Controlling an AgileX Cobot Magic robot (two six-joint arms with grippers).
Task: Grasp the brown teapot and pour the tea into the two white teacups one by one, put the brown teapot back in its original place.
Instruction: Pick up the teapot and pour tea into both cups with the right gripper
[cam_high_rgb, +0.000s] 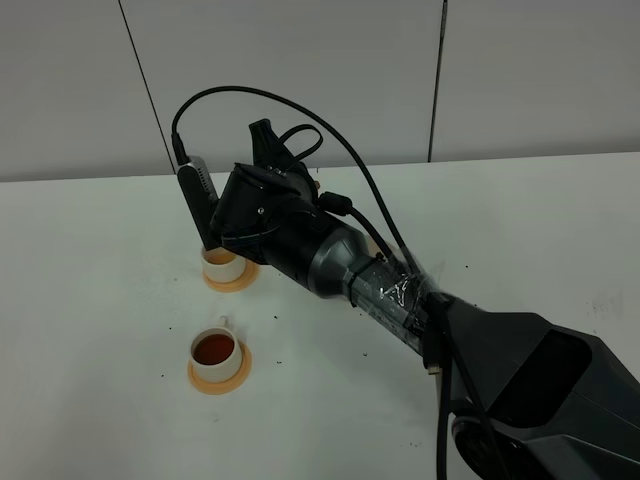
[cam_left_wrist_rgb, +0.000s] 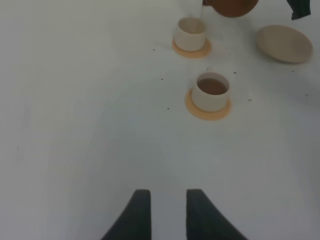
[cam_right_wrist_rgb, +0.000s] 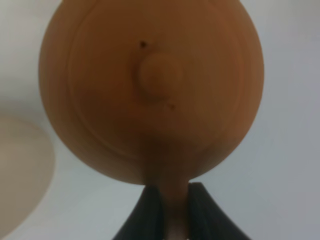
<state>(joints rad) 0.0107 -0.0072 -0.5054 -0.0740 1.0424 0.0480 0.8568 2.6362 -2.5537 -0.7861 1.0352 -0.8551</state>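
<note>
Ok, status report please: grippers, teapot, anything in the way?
Right gripper shut on brown teapot handle, pot raised near far teacup. Left gripper open, empty. Near teacup holds tea. Nothing blocks the saucer.

Right arm (cam_high_rgb: 350, 265) reaches across the middle, right fingers (cam_right_wrist_rgb: 150, 210) clamped narrow; left fingers (cam_left_wrist_rgb: 137, 215) stand slightly parted.

Reddish-brown teapot (cam_right_wrist_rgb: 150, 90) – cream-white teacups (cam_left_wrist_rgb: 209, 97), orange coasters (cam_left_wrist_rgb: 207, 116) (amber-brown tea (cam_left_wrist_rgb: 212, 86) in one) – pale beige saucer (cam_left_wrist_rgb: 285, 44), white table (cam_left_wrist_rgb: 75, 100)
</note>
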